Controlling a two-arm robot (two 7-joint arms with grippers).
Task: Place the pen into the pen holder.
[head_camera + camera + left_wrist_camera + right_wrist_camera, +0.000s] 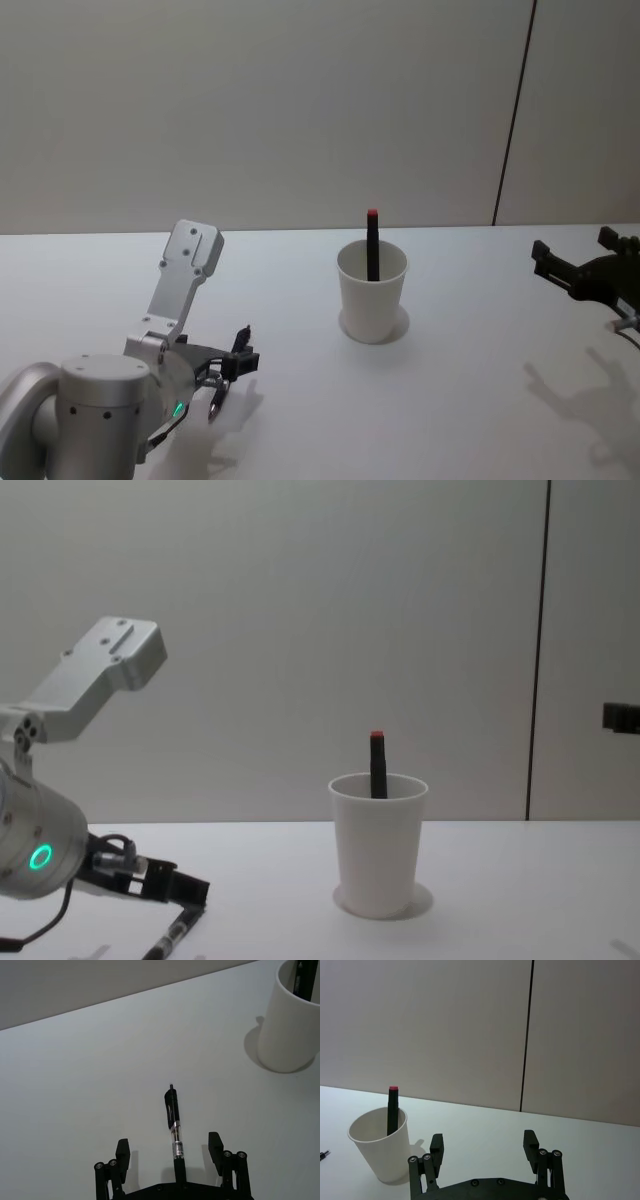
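A black pen (173, 1125) with a clear middle section lies on the white table, also seen as the pen (172, 932) low at the left. My left gripper (169, 1146) hovers low over it, open, one finger on each side and neither touching; the pen's writing tip is hidden under the gripper body. The pen holder, a white paper cup (372, 295), stands upright mid-table, right of the left gripper (246, 350). A black marker with a red tip (372, 245) stands inside it. My right gripper (572, 245) hangs open and empty at the far right, above the table.
The white table (480, 400) runs back to a plain beige wall. A dark vertical seam (512, 110) marks the wall at the right. Bare tabletop lies between the pen and the cup (290, 1035).
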